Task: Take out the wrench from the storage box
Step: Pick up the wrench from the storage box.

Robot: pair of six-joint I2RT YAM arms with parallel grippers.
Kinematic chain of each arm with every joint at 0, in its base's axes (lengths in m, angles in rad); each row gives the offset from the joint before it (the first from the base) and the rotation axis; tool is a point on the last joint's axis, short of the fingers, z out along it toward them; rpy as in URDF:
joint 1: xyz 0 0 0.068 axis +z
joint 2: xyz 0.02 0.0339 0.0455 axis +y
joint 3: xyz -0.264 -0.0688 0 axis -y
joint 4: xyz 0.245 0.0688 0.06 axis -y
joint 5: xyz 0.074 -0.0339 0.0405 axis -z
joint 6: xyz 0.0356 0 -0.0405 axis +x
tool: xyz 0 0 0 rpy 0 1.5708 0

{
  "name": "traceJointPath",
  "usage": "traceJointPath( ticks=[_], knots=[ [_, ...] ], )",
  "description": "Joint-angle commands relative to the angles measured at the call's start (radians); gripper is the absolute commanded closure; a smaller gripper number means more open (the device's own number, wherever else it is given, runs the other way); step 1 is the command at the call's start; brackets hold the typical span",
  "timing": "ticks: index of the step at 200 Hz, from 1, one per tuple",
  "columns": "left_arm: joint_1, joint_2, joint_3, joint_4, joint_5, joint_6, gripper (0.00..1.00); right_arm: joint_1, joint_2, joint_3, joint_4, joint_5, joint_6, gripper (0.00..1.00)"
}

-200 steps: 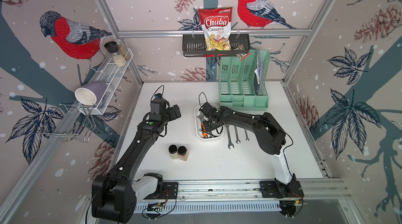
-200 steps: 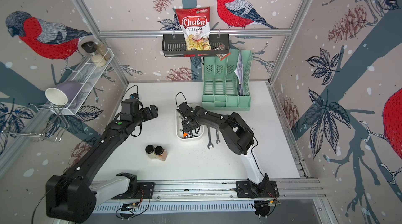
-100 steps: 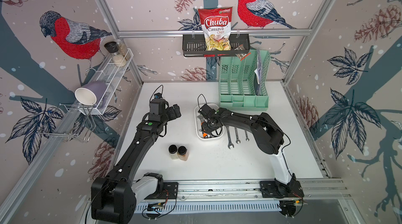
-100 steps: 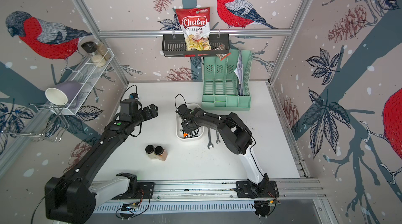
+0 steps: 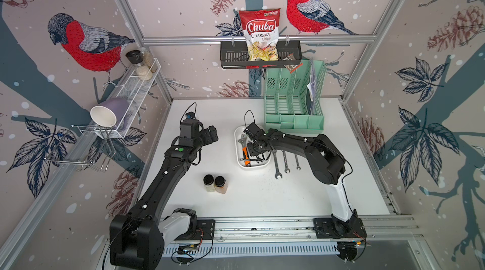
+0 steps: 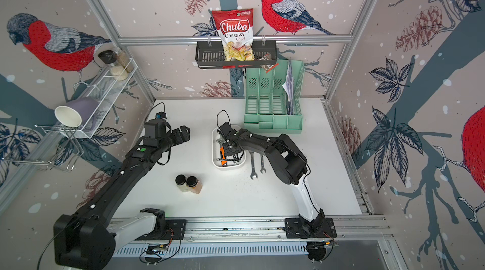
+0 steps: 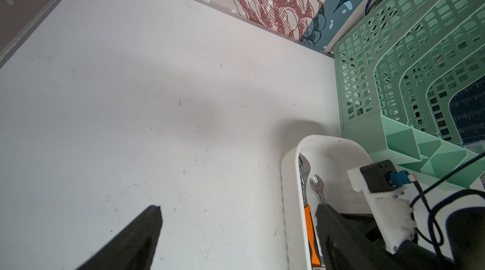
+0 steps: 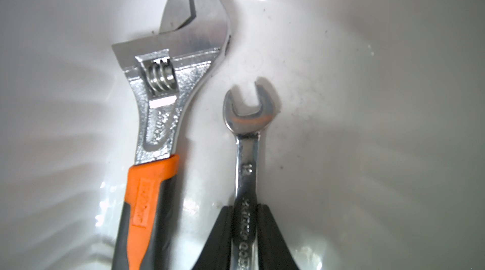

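Observation:
The white storage box point(image 5: 237, 148) lies mid-table, also seen in the left wrist view point(image 7: 291, 176). Inside it a small silver open-ended wrench point(image 8: 248, 155) lies beside a large adjustable wrench with an orange handle point(image 8: 162, 113). My right gripper point(image 8: 246, 207) reaches down into the box point(image 6: 214, 148), and its two black fingers press on either side of the small wrench's shaft. The wrench still rests on the box floor. My left gripper point(image 7: 237, 209) hangs open and empty over the bare table, left of the box point(image 5: 212, 134).
Three loose wrenches point(image 5: 286, 162) lie on the table just right of the box. Two spice jars point(image 5: 215, 183) stand nearer the front. The mint-green organizer point(image 5: 294, 100) is behind the box, with a black basket point(image 5: 231, 56) on the back wall.
The right wrist has shifted slightly inside the storage box. The left arm has barely moved.

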Motion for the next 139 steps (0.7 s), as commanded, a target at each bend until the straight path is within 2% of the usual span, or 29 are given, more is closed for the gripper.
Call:
traceJointPath(
  ticks=[1, 39, 78, 139],
  knots=[
    [0.004, -0.005, -0.002, 0.021, -0.013, -0.003, 0.05, -0.004, 0.019, 0.009, -0.087, 0.023, 0.018, 0.77],
    [0.004, -0.013, -0.003, 0.024, -0.018, -0.003, 0.05, 0.0, 0.041, 0.043, -0.127, 0.048, 0.015, 0.7],
    [0.007, -0.019, -0.002, 0.025, -0.015, -0.003, 0.05, 0.0, 0.054, 0.047, -0.127, 0.042, 0.025, 0.69],
    [0.012, -0.034, -0.005, 0.026, -0.01, -0.002, 0.05, 0.0, 0.077, 0.039, -0.135, 0.047, 0.047, 0.81]
  ],
)
